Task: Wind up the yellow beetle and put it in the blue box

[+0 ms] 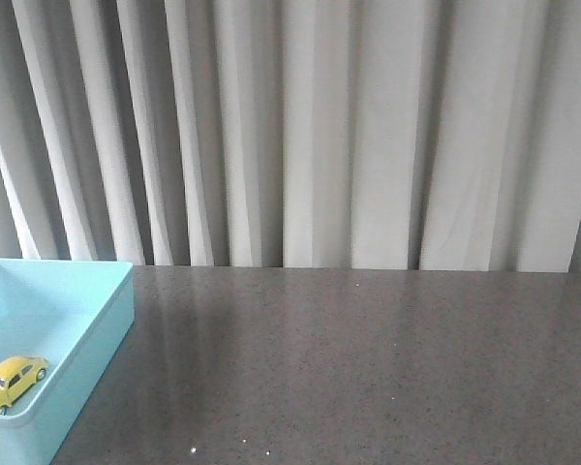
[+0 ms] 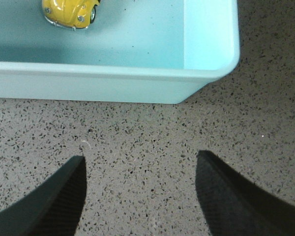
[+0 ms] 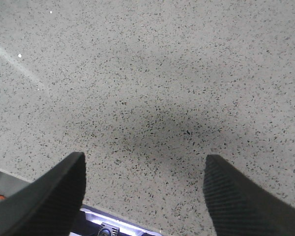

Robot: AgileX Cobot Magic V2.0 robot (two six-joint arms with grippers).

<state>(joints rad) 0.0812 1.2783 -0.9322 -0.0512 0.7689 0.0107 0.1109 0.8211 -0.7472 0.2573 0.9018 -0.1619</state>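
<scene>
The yellow beetle (image 1: 13, 382) rests on its wheels on the floor of the blue box (image 1: 97, 334), at the table's front left. In the left wrist view the yellow beetle (image 2: 70, 12) lies inside the blue box (image 2: 206, 54), beyond its near wall. My left gripper (image 2: 140, 164) is open over bare table outside that wall, holding nothing. My right gripper (image 3: 143, 164) is also open and empty, above speckled tabletop near the table's front edge. Only a tip of my left gripper shows in the front view.
A grey speckled table (image 1: 368, 368) stretches right of the box. Pale curtains (image 1: 320, 126) hang behind its far edge. The table's front edge and a metal strip (image 3: 113, 226) show between the right fingers.
</scene>
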